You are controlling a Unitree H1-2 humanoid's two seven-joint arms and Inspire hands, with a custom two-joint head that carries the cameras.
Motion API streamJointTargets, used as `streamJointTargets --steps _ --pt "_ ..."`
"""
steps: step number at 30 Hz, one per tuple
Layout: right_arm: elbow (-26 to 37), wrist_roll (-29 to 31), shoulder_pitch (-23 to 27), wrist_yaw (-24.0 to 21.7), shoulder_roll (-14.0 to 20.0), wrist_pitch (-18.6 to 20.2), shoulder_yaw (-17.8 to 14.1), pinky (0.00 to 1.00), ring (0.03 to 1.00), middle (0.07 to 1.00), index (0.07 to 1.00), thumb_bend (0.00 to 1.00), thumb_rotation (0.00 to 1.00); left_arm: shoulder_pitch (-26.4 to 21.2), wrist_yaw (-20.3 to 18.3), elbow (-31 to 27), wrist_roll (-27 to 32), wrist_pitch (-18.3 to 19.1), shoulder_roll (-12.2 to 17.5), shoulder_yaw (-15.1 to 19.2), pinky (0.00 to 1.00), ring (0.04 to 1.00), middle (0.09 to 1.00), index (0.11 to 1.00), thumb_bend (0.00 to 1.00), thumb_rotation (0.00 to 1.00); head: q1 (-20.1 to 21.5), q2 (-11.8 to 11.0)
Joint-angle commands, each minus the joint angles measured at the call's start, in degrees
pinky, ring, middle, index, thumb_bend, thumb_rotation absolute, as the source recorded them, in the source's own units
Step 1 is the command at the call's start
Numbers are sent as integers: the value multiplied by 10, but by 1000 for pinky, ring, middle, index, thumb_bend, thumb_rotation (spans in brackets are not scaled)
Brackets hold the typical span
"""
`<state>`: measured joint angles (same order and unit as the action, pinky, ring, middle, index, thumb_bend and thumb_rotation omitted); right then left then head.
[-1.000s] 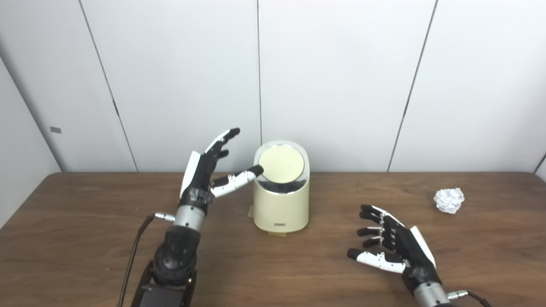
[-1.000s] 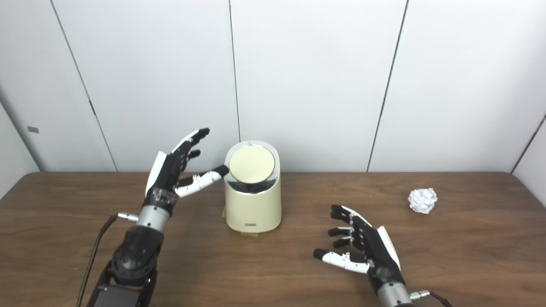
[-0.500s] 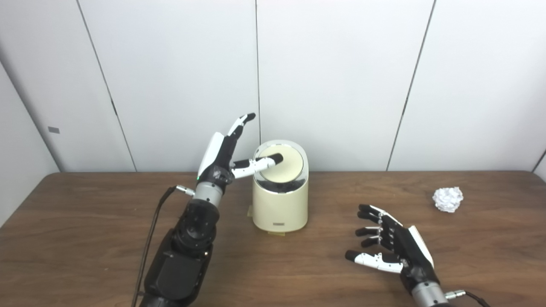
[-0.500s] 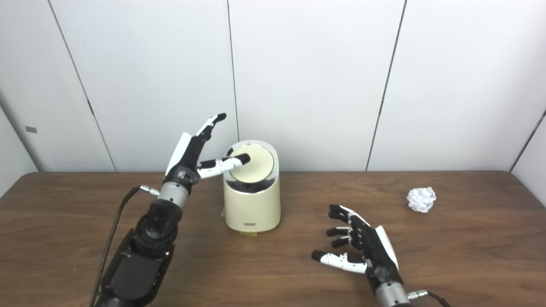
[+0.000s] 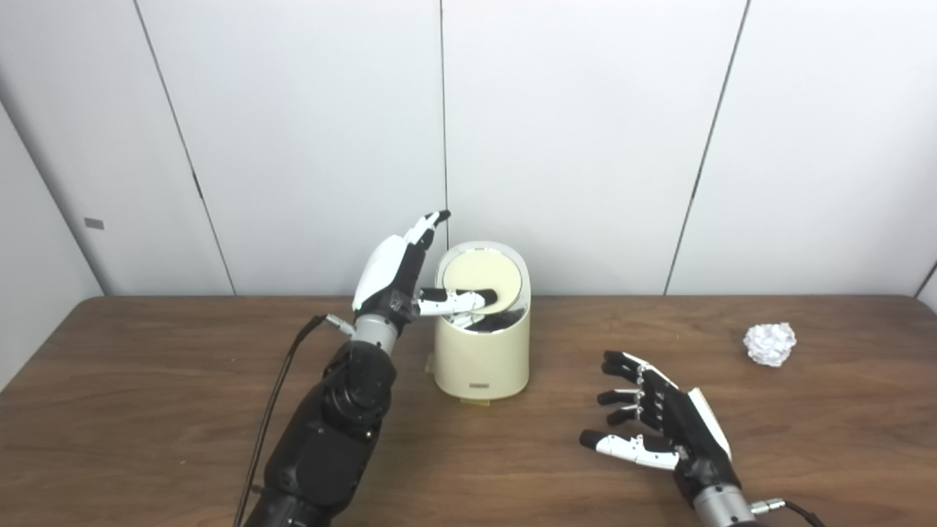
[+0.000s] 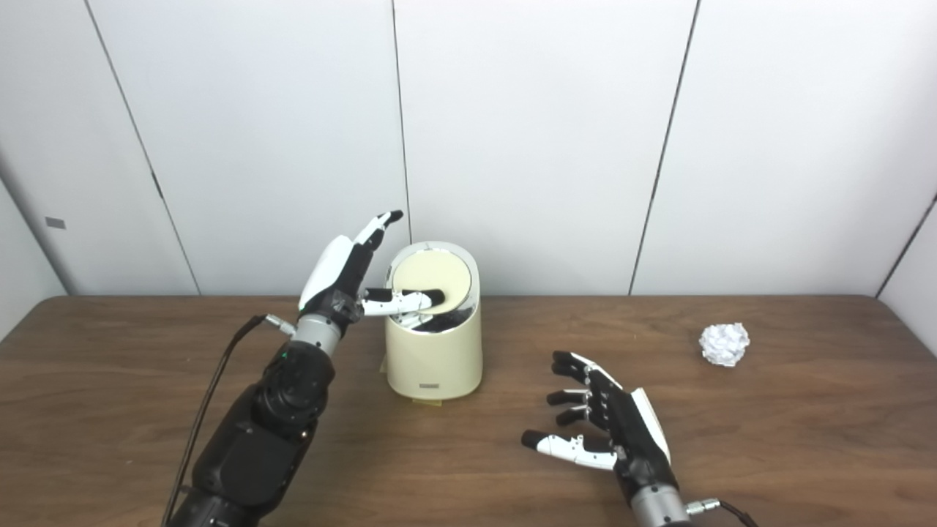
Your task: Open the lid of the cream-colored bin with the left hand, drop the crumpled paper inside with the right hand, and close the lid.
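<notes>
The cream-colored bin (image 5: 482, 355) stands on the table just left of centre, near the wall. Its round lid (image 5: 483, 274) lies tilted toward me inside a shiny rim. My left hand (image 5: 402, 274) is open beside the bin's upper left, fingers pointing up, with its thumb laid across the front part of the lid. The crumpled white paper (image 5: 769, 344) lies far right on the table. My right hand (image 5: 659, 428) hovers open over the table's front right, holding nothing, well short of the paper.
The brown wooden table (image 5: 146, 410) runs the width of the view. White wall panels (image 5: 585, 146) rise right behind the bin. A black cable (image 5: 274, 395) trails from my left wrist.
My left hand moved right and lower, its thumb sliding from the lid's left edge onto the lid's front. My right hand drifted slightly left. The paper did not move.
</notes>
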<state>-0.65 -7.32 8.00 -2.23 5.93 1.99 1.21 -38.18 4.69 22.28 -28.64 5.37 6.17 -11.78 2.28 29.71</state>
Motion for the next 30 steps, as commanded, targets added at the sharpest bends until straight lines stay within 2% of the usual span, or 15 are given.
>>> streamJointTargets --steps 1,3,8,12,14,17,19,26,30 --pt "22 0 22 4 -2 -10 0 527 651 812 809 821 136 -31 20 -2 -19 -11 6 -5 1000 1000 1000 1000 899 242 1 1" --pt "25 0 22 5 -4 -8 0 528 651 817 806 814 121 -31 21 -5 -33 -3 10 -13 1000 1000 1000 1000 900 214 2 2" --pt "27 1 22 5 -6 -6 0 530 650 816 808 809 118 -33 3 -44 -90 51 29 -43 1000 1000 1000 1000 895 192 2 4" --pt "29 0 23 4 -8 -4 0 543 647 807 805 810 122 -36 -13 -73 -128 89 41 -61 1000 1000 1000 1000 877 103 2 5" --pt "29 0 23 4 -8 -4 0 548 651 807 809 813 130 -37 -20 -81 -137 99 44 -66 1000 1000 1000 1000 852 43 2 5" --pt "30 -2 23 3 -7 -6 1 547 652 806 810 813 136 -39 -31 -89 -149 105 49 -72 1000 1000 1000 1000 833 7 1 10" --pt "34 -5 22 5 -8 -3 2 546 651 807 810 811 136 -41 -41 -94 -158 111 53 -77 1000 1000 1000 1000 829 1 1 11" --pt "23 1 25 2 -7 -21 2 535 654 816 812 817 160 -48 -114 -110 -195 162 68 -109 997 1000 1000 1000 812 0 3 13" --pt "22 1 25 3 -7 -20 1 530 646 820 813 813 152 -48 -139 -106 -195 167 72 -117 1000 1000 1000 1000 802 0 4 12"
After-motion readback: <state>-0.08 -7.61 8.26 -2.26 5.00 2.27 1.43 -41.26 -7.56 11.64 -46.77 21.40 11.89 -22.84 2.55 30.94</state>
